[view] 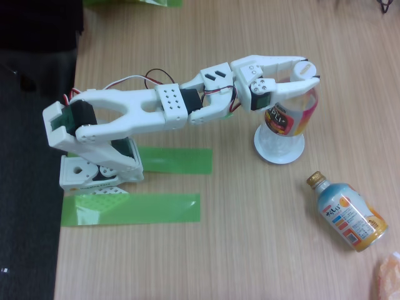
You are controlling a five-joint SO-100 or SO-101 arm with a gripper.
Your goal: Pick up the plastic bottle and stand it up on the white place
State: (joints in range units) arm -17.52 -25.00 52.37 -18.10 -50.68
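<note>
The plastic bottle (286, 119), clear with a black, red and yellow label, stands upright on the white place (296, 152), a small round plate right of centre in the fixed view. The white arm reaches in from the left. Its gripper (305, 69) is at the bottle's top, one finger on each side of the white cap and neck, opening to let go of the bottle. The arm hides part of the bottle's shoulder.
A shorter bottle (347, 214) with a gold cap and a blue-orange label lies on its side at the lower right. Two green tape strips (131, 208) lie by the arm's base (94, 172). The table's left edge borders a dark floor. Something orange (389, 275) shows at the bottom right corner.
</note>
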